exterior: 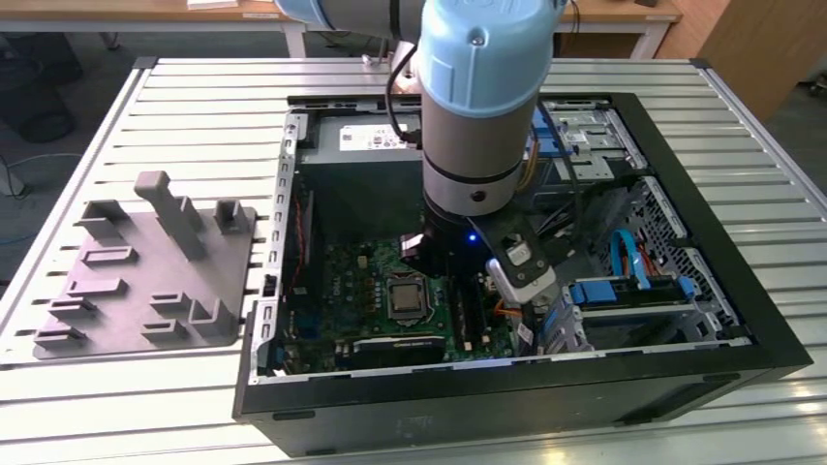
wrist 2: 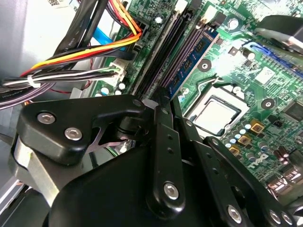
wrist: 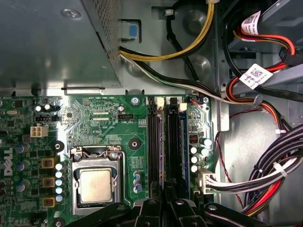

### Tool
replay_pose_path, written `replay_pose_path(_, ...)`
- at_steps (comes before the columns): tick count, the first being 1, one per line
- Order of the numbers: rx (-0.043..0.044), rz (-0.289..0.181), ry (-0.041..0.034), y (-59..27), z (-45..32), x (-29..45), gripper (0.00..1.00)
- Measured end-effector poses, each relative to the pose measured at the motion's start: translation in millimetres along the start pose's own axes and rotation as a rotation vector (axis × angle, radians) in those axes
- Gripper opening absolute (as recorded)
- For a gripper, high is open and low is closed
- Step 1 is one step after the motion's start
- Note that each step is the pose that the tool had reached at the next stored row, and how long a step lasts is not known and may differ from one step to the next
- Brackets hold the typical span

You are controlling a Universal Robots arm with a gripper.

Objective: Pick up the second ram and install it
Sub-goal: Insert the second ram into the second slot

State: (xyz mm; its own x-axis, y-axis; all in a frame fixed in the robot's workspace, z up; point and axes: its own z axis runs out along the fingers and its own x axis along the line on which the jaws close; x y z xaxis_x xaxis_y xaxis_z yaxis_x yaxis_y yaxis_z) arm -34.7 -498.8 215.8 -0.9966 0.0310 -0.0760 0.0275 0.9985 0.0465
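step: you're seating the second ram (wrist 2: 189, 56) into the memory slots (wrist: 165, 146).
end effector (wrist 2: 163, 111): pressing over the slot end; it's shut.
next: needs straight downward push, judging by alignment.

holder block (exterior: 149, 271) beside case (exterior: 723, 291) (exterior view's left), apparently apart

The black gripper (wrist 2: 161, 101) linkage fills the lower half of the frame, its tip just above the long black memory slots (wrist 2: 163, 49) on the green motherboard (wrist 2: 265, 90). A metal-capped processor (wrist 2: 215, 116) sits at centre right. Bundled cables (wrist 2: 90, 54) cross the upper left.
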Motion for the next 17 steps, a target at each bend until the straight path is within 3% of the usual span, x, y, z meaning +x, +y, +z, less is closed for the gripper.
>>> replay_pose_path(17,0.004,0.0,-0.0001,2.0,4.8,0.4,0.14)
